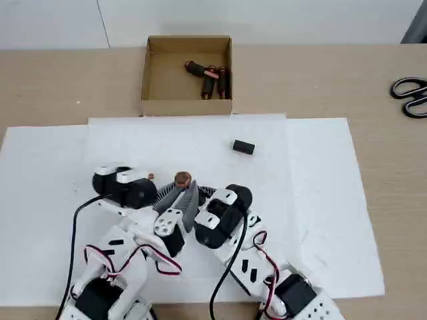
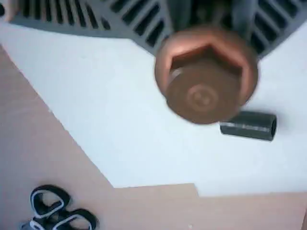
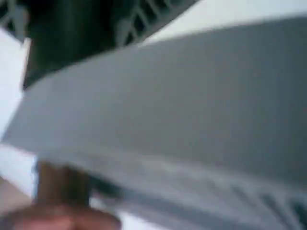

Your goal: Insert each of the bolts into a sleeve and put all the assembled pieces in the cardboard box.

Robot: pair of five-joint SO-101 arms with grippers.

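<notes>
Writing: the only mark is a round stamp in the centre of the bolt head, seen in the left wrist view, too blurred to read.

Arms: L arm comes up from the near-left table edge, folded tight, w/ its wrist turned in toward the middle. R arm comes from the near-right edge and bends left. Both hang over the near half of the white sheet, w/ red/white/black cables looping along them.

L gripper is closed on the copper bolt. In the high view the two grey ribbed jaws make a narrow V that pinches in at the tip, w/ the bolt head sitting just past it. In the left wrist view the head faces the camera, hex shape plain.

R gripper is pressed in just beside the L gripper, near the bolt. Can't tell if it is open or closed, as the right wrist view is too blurred. That view does show the bolt's shank close by.

Sleeve: black, lying on its side on the sheet, apart from both grippers, between them and the box.

Cardboard box: on the table at the sheet's far edge. Assembled pieces lie bunched in its near-right part.

Scissors: on bare table, far right edge.
</notes>
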